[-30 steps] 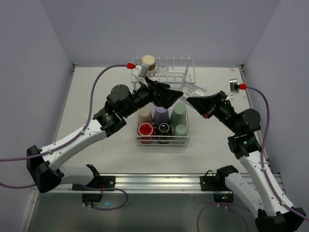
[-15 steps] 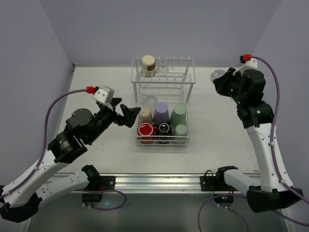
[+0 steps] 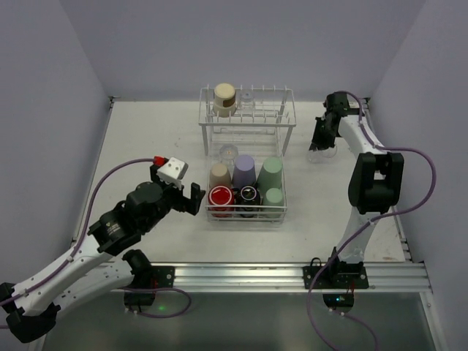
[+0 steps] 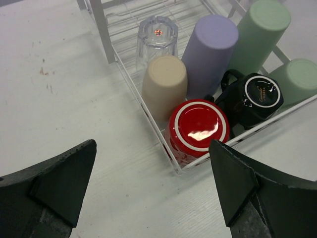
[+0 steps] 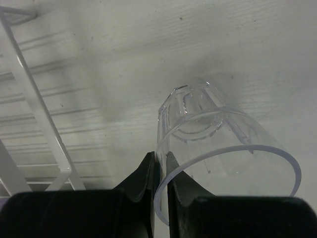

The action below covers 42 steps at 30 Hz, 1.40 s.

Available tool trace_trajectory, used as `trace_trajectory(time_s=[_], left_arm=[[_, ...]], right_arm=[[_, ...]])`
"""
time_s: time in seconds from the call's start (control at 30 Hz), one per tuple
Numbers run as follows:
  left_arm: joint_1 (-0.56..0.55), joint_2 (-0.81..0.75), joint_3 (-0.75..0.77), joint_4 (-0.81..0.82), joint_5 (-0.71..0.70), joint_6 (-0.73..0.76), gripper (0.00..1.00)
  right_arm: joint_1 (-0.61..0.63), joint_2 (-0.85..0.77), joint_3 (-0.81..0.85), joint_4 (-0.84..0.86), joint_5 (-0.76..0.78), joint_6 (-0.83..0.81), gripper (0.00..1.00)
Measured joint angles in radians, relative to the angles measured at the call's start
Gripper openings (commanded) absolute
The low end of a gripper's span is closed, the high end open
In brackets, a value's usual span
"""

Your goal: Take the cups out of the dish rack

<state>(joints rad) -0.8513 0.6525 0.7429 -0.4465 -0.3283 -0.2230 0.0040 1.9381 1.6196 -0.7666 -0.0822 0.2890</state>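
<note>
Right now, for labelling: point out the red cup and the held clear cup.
red cup (image 4: 198,126), left wrist view, upturned base
clear cup (image 5: 210,126), right wrist view, side wall

Jaws spread wide frame inverted cups (image 4: 198,126) packed in the dish rack (image 4: 101,29).

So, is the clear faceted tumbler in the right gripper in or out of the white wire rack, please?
Out: the right gripper pinches the clear faceted tumbler over the table, beside the white wire rack.
</note>
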Motion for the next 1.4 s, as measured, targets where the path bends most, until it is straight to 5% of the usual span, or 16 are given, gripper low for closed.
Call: trace_trajectory(time_s=[0.7,0.93,1.03,1.17,1.4], left_arm=[[0.000,0.019,0.000,0.012,0.024,0.000,1.00],[0.000,0.085,0.060,0.002,0.011,0.000,1.00],[0.000,0.115,0.136,0.005,0.009,-0.005,1.00],[0.000,0.212,0.283,0.027,0.009,-0.029,0.95],[0.000,0.540,0.616,0.098,0.013,-0.053,0.82]], right_arm=[[0.065,0.137,0.163,-0.108,0.070,-0.021,0.30],[0.066,0.097,0.157,-0.082,0.060,-0.017,0.50],[0.067,-0.002,0.091,-0.031,0.029,-0.001,0.59],[0.068,-0.287,-0.135,0.142,-0.032,0.062,0.59],[0.074,-0.903,-0.702,0.587,-0.182,0.253,0.40]])
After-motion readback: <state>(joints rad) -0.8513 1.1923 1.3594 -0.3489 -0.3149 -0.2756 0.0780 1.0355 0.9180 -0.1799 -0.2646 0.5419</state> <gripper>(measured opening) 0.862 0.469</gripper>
